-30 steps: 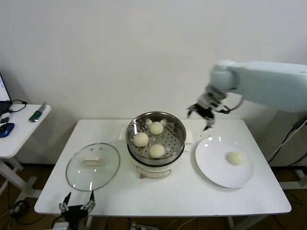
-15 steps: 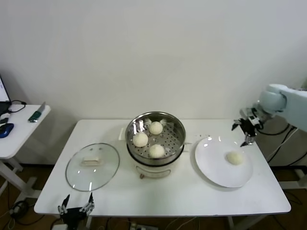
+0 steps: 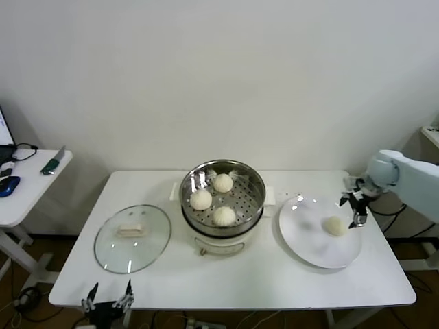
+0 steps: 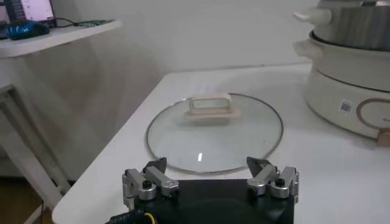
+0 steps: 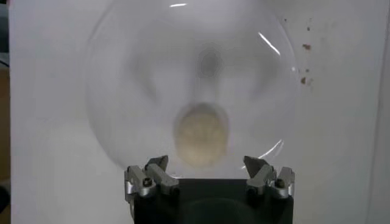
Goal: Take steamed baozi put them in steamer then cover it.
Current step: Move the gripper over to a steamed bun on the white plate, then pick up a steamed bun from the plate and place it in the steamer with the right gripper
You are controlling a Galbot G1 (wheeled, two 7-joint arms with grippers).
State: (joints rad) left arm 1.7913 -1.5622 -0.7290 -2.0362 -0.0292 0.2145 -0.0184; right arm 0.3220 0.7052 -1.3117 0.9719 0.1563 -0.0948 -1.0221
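Note:
Three baozi (image 3: 214, 200) lie in the shiny steamer (image 3: 255, 179) on its white pot base at mid-table. One baozi (image 3: 335, 225) (image 5: 202, 134) lies on the white plate (image 3: 309, 240) at the right. My right gripper (image 3: 355, 209) (image 5: 207, 164) is open and empty, hovering over the plate's right edge just beside and above that baozi. The glass cover (image 3: 132, 238) (image 4: 214, 130) with its whitish bar handle lies flat on the table, left of the steamer. My left gripper (image 3: 106, 299) (image 4: 208, 167) is open and empty, low at the table's front left edge, just short of the cover.
A side table (image 3: 27, 181) at the far left holds a blue mouse (image 3: 8, 185) and a green-handled tool (image 3: 52, 163). The white wall stands close behind the table. The pot base (image 4: 350, 100) shows beyond the cover in the left wrist view.
My right gripper has swung from high up right of the steamer out to the right and down to the plate, close to the lone baozi. The left arm has barely moved.

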